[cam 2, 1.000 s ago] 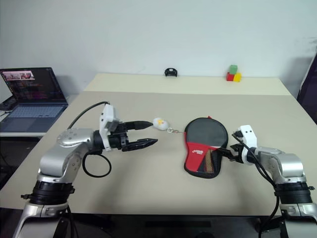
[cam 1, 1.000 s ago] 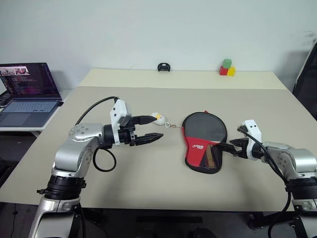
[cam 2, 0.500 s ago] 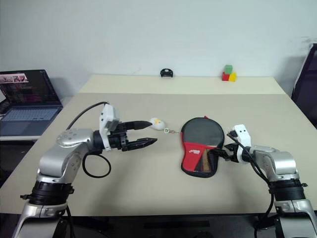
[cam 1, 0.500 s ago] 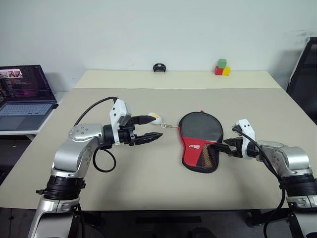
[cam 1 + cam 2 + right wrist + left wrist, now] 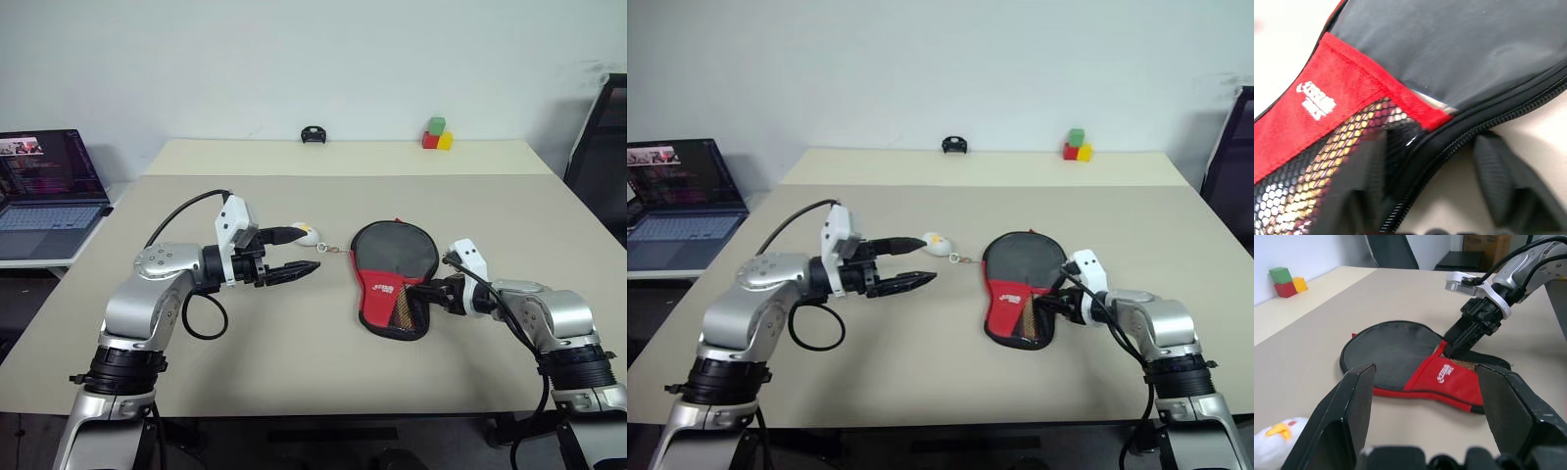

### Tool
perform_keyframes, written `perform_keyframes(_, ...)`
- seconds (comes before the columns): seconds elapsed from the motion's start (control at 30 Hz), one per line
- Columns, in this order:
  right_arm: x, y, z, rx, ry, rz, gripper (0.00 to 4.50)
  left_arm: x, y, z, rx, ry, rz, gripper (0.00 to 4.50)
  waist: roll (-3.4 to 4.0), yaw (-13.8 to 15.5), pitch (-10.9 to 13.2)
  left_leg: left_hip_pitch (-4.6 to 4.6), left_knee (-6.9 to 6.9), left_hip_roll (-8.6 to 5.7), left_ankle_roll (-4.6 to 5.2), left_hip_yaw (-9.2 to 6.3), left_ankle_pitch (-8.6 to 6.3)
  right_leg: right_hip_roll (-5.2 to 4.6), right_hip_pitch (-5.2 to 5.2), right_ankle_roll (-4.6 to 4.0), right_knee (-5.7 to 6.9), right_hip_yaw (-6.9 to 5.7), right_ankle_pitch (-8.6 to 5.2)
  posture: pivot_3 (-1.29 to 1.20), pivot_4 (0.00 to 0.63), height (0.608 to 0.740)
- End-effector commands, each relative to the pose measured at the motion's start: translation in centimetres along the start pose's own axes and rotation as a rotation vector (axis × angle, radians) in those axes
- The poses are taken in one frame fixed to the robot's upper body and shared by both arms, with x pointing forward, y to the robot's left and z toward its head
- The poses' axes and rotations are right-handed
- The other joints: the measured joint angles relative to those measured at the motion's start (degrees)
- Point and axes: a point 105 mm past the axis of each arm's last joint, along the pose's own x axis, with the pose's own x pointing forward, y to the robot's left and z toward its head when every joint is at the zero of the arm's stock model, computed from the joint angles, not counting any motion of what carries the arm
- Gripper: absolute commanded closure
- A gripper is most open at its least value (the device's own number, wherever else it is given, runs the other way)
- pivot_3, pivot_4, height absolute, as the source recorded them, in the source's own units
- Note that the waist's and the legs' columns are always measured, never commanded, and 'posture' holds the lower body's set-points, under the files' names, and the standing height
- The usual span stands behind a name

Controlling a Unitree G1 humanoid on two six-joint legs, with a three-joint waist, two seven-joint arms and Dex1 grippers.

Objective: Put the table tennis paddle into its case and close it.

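While the table tennis paddle (image 5: 1327, 161) is mostly hidden inside the case (image 5: 396, 274), only a striped tan and red patch of it glints through the black mesh pocket, and its round face cannot be made out at all. One case lies flat on the bench (image 5: 294, 352), its long axis running from the narrow red mesh end nearest the robot to the round black end farther away, leaning slightly to the left as it goes. At the case's right edge, the right tool (image 5: 428, 293) sits with one finger over the mesh pocket and the other on the bench outside the zip, straddling the rim; whether the fingers (image 5: 1498, 171) actually pinch the fabric cannot be told. To the left, the left tool (image 5: 292, 255) hovers above the bench with its two fingers spread apart, nothing between them, pointing toward the case. Just past its tips lies one small white-yellow charm (image 5: 309, 235), linked to the case's round end. Beyond, along the far edge, sit one small black object (image 5: 313, 133) and three coloured blocks (image 5: 436, 136), and one open laptop (image 5: 44, 186) stands off to the left.
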Motion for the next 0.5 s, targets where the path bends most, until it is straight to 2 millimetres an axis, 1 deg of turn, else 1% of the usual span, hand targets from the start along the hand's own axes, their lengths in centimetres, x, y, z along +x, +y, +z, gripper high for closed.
perform_keyframes(0.03, 0.8, 0.7, -1.1, 0.016, 0.041, 0.027, 3.18, -0.8, -0.1, 0.1, 0.034, 0.014, 0.01, 0.95, 0.0, -0.06, 0.0, 0.0, 0.0, 0.0, 0.0, 0.0, 0.0, 0.0, 0.0, 0.0, 0.0, 0.0, 0.0, 0.0, 0.15, 0.74)
perform_keyframes(0.07, 0.9, 0.8, -1.1, 0.017, 0.042, 0.028, 3.52, -1.0, -0.1, -0.1, 0.028, 0.021, 0.01, 0.95, 0.01, -0.09, -0.01, 0.03, 0.0, 0.0, 0.0, 0.01, 0.0, 0.0, 0.01, 0.0, 0.01, 0.01, 0.0, 0.0, 0.15, 0.74)
perform_keyframes(0.2, 1.1, 1.2, -1.2, 0.022, 0.043, 0.043, 4.5, -2.0, -0.7, -1.0, -0.002, 0.058, -0.005, 0.95, 0.01, -0.24, -0.01, 0.06, 0.0, 0.01, 0.0, 0.0, 0.0, 0.0, 0.02, -0.01, 0.03, 0.0, 0.01, 0.0, 0.15, 0.74)
perform_keyframes(0.33, 1.4, 2.1, -0.9, 0.005, 0.04, 0.086, 4.5, -3.2, -1.7, -2.1, -0.04, 0.105, -0.045, 0.95, 0.0, -0.35, -0.01, 0.07, -0.01, 0.01, 0.0, 0.0, 0.0, 0.0, 0.03, -0.01, 0.03, -0.01, 0.01, 0.0, 0.15, 0.74)
perform_keyframes(0.43, 1.7, 3.4, -0.5, -0.031, 0.036, 0.138, 4.5, -3.9, -2.6, -2.7, -0.073, 0.132, -0.081, 0.95, 0.01, -0.6, -0.01, 0.07, -0.03, 0.02, 0.0, 0.0, 0.0, 0.0, 0.02, -0.01, 0.02, 0.0, 0.01, 0.0, 0.15, 0.74)
perform_keyframes(0.5, 1.8, 4.8, -0.3, -0.061, 0.035, 0.191, 4.5, -4.3, -3.2, -2.9, -0.099, 0.141, -0.107, 0.95, 0.01, -0.82, -0.01, 0.07, -0.06, 0.03, 0.0, -0.01, 0.0, 0.0, 0.01, -0.01, 0.02, -0.01, 0.0, 0.0, 0.15, 0.74)
